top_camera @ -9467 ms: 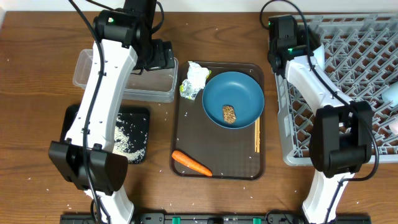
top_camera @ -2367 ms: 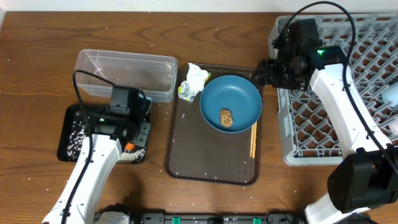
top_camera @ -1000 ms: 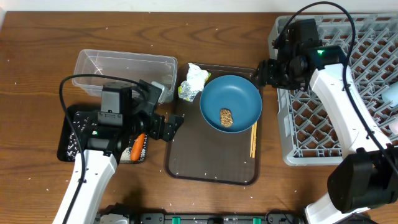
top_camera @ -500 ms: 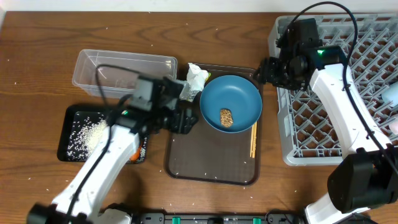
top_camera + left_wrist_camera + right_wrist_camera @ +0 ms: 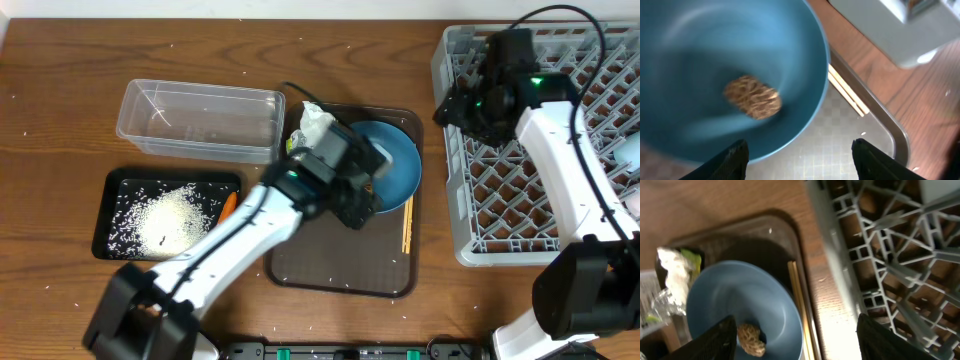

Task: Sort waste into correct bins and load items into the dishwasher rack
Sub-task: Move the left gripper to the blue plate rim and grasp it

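The left claw [image 5: 362, 200] hangs over the dark-blue plate [image 5: 398, 158], which lies on the brown serving tray [image 5: 340, 270]. In the left wrist view its two fingers [image 5: 735, 161] stand far apart. Nothing is between them, and they touch neither the plate nor the tray. The brown food lump [image 5: 752, 96] lies in the middle of the plate, ahead of the fingers and free of them. The wooden chopsticks [image 5: 847, 92] lie together on the serving tray, just beside the right rim of the plate.

The right claw [image 5: 455, 105] is at the left wall of the grey rack [image 5: 520, 225], above the gap between the rack and the serving tray. In the right wrist view its fingers [image 5: 717, 342] are also spread wide and they grip nothing. The plate with the lump is under the view on the left side, and the lattice of the rack is on the right side.

The crumpled wrapper [image 5: 315, 125] sits at the far left corner of the serving tray, touching the plate rim or very near to it. The clear tub [image 5: 200, 120] stands on the bench [image 5: 60, 80] to the left of the wrapper. The black tray [image 5: 112, 195] lies in front of the tub with rice grains [image 5: 170, 215] heaped inside. The carrot [image 5: 226, 205] shows at the tray's right rim, partly hidden by the left arm.
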Robot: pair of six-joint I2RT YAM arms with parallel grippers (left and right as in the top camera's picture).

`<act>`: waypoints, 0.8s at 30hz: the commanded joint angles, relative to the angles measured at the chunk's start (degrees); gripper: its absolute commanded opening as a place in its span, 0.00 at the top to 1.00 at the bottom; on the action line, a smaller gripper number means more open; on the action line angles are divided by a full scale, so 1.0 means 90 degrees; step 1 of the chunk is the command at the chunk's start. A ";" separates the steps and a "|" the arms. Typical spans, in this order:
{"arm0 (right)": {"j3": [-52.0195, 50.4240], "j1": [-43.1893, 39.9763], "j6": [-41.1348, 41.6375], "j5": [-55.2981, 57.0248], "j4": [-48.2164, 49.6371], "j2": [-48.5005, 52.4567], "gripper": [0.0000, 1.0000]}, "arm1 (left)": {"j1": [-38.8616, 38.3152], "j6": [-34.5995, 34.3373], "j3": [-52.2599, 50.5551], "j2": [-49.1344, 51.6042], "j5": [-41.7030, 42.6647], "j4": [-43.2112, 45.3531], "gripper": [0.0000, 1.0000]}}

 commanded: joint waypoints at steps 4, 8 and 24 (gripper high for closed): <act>0.0027 -0.0425 0.0202 -0.0255 -0.0138 -0.0143 0.30 | -0.0585 0.1122 0.0121 0.0653 -0.0571 0.0107 0.33; 0.0027 -0.0457 0.0175 -0.0257 -0.0211 -0.0143 0.28 | -0.0767 0.1200 0.0121 0.0874 -0.0758 0.0478 0.33; 0.0027 -0.0444 0.0124 -0.0253 -0.0291 -0.0143 0.28 | -0.0804 0.1277 0.0121 0.1630 -0.0755 0.1350 0.48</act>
